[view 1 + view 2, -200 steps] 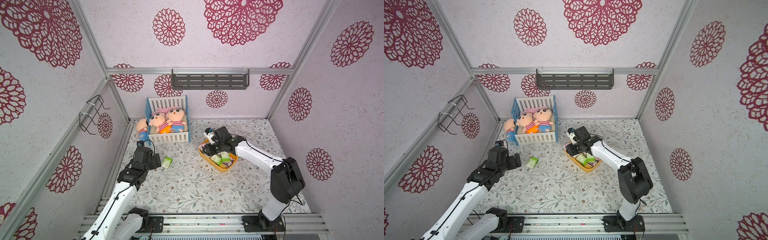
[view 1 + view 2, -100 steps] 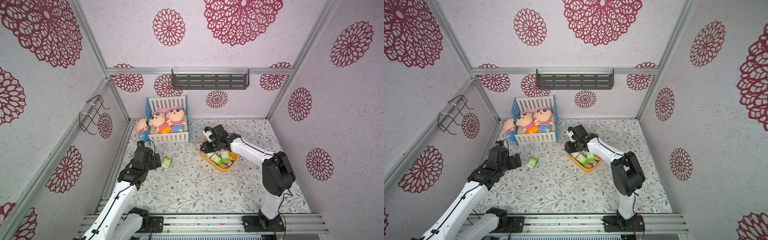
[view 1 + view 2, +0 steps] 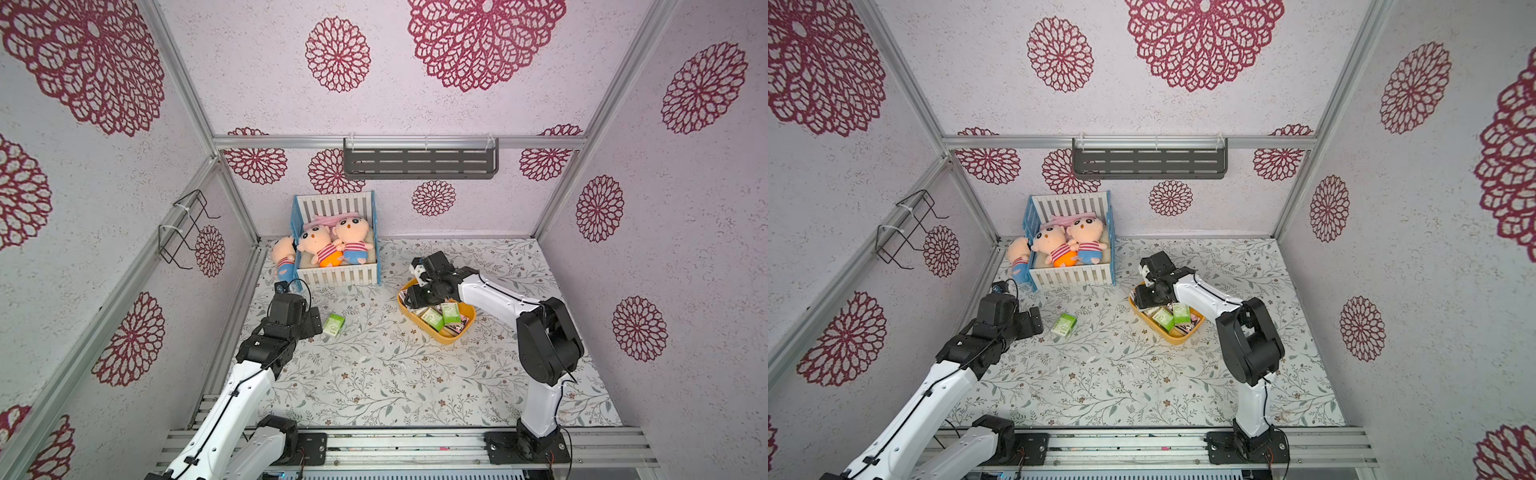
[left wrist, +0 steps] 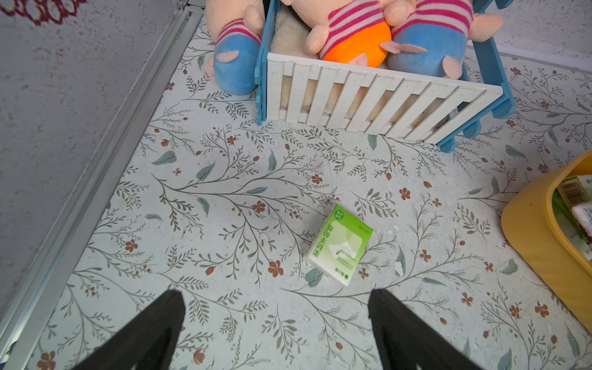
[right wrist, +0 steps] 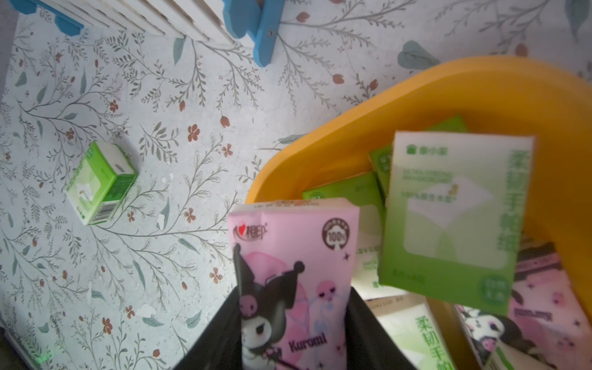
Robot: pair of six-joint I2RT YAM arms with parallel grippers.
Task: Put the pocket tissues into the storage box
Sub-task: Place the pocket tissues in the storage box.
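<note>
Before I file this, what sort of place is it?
Probably a mock nursery built as a robot test cell: aluminium frame holding floral wallpaper panels, a doll crib of plush dolls, two arms bolted to a rail.

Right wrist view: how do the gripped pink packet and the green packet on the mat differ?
The pink packet is clamped in the right gripper at the storage box; the green packet lies loose on the mat, outside it. The pink packet bears a black cartoon figure; the green packet has none. Both are small tissue packs.
</note>
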